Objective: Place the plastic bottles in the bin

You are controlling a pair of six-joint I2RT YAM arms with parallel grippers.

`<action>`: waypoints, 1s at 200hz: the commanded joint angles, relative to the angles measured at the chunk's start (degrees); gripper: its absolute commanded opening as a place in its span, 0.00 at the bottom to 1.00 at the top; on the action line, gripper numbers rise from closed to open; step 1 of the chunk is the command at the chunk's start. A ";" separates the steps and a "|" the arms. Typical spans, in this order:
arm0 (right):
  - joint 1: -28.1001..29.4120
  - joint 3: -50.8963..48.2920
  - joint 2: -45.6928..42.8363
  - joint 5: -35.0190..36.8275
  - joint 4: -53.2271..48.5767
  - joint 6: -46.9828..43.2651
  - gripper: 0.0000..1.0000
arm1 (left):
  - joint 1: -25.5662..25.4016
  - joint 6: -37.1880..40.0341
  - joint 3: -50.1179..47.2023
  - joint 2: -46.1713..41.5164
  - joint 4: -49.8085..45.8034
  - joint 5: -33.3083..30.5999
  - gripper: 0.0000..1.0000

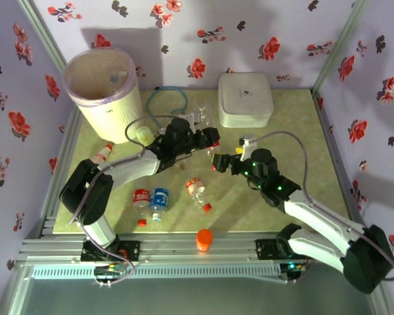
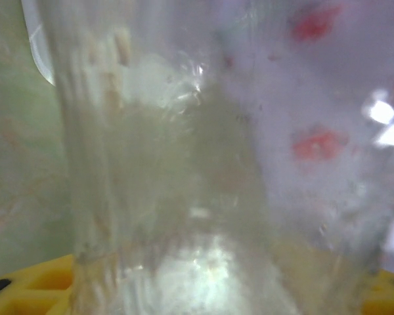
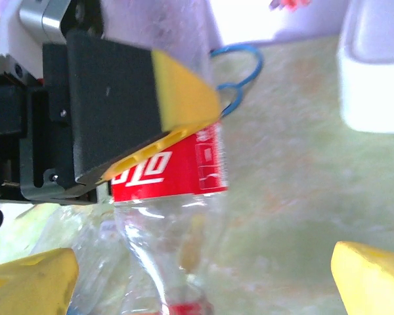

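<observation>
Left gripper [image 1: 207, 138] is clamping a red-labelled bottle [image 3: 167, 172] around its body. Bottle's long axis is running far-to-near, cap pointing near toward the right gripper [image 1: 222, 161], whose fingers are gaping wide either side of the neck. Held bottle is sitting mid-table, right of the bin [image 1: 108, 118]. Other bottles [image 1: 142, 197] are lying on the green table [image 1: 289, 144], with floral walls [image 1: 282, 26] standing around.

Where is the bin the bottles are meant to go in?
In the top view the bin stands in the far left corner of the table, with the white lidded box to its right along the back edge.
</observation>
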 commanded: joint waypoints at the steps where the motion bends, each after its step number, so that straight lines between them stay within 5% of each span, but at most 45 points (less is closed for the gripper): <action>1: -2.46 -0.39 -4.27 6.66 -8.55 -2.53 0.99 | 1.30 9.80 7.11 -3.11 -9.88 -0.99 0.50; 39: -4.65 -0.92 -6.80 12.96 -15.48 1.46 0.99 | 7.29 22.40 19.69 -4.15 -24.50 0.19 0.49; 72: -6.29 -3.42 -6.08 10.10 -11.32 3.71 0.99 | 15.77 29.94 29.04 -6.10 -32.10 0.65 0.46; 164: -6.67 -2.82 -0.19 5.74 -8.59 0.34 0.99 | 39.81 36.59 47.39 -5.58 -37.19 -11.23 0.00; 200: -6.67 -1.32 1.22 4.72 -8.62 -0.15 0.99 | 43.29 42.73 58.21 4.03 -45.69 -13.89 0.00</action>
